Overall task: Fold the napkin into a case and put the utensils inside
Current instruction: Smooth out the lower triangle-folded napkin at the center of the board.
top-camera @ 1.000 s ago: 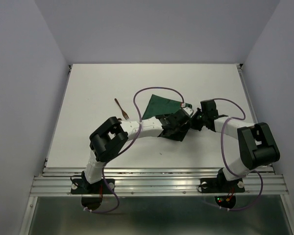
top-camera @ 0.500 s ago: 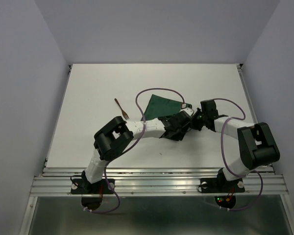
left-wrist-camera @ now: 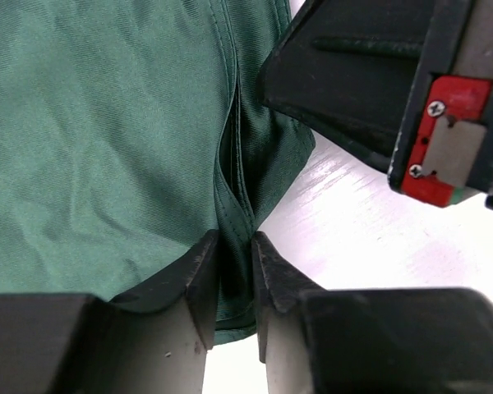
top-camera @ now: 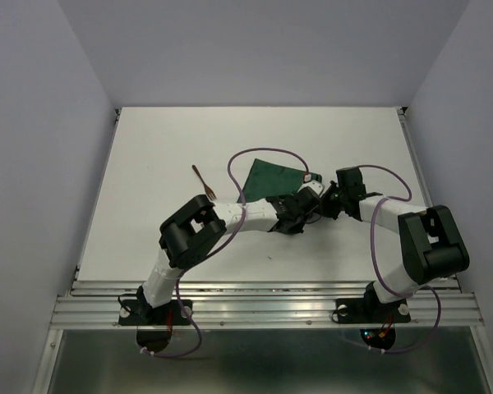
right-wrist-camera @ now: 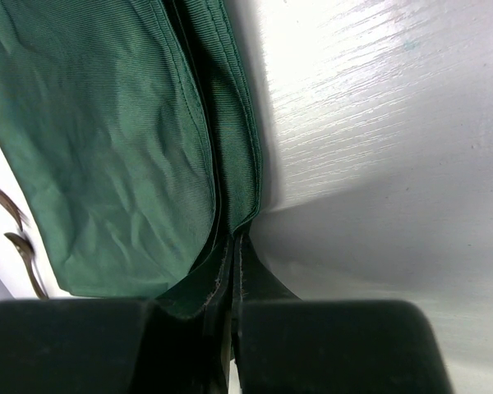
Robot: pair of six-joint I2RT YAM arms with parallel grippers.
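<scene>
Dark green napkin (top-camera: 271,174) is lying folded on the white counter (top-camera: 164,148), roughly mid-counter and a bit right of center, with its near right corner under both arms' wrists. Left fingers (left-wrist-camera: 216,250) are clenching on a raised ridge of the napkin near its edge; in the left wrist view the cloth is standing up between the two tips and both tips are touching it. Right fingers (right-wrist-camera: 232,263) are clamping tight on the napkin's layered hem, the stacked folds running straight down into the closed tips, bare counter just to their right. The two wrists are sitting very near each other over that same corner, the right one's black and red body filling the upper right of the left wrist view. A slim brown wooden utensil (top-camera: 203,184) is lying on the counter just left of the napkin, apart from it; it is the fork.
</scene>
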